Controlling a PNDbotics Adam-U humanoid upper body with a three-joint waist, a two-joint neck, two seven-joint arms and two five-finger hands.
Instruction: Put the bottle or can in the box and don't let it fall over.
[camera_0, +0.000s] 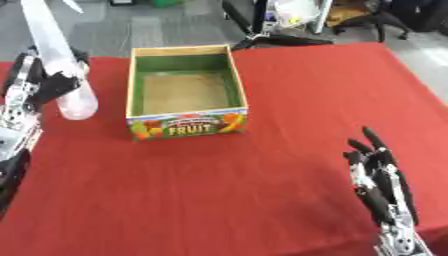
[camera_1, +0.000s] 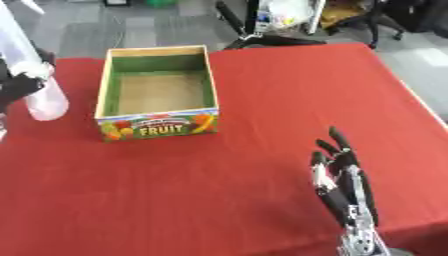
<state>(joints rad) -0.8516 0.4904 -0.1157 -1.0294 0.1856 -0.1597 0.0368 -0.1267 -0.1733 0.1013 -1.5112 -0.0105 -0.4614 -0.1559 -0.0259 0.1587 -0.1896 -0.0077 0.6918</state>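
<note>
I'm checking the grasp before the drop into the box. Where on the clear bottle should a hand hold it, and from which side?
Probably mid-body, from the outer left side, as the left hand is curled round the bottle now. It is tall, slim and tilted, round bottom lowest, so a mid grip leaves the bottom free to go into the box on its right.
</note>
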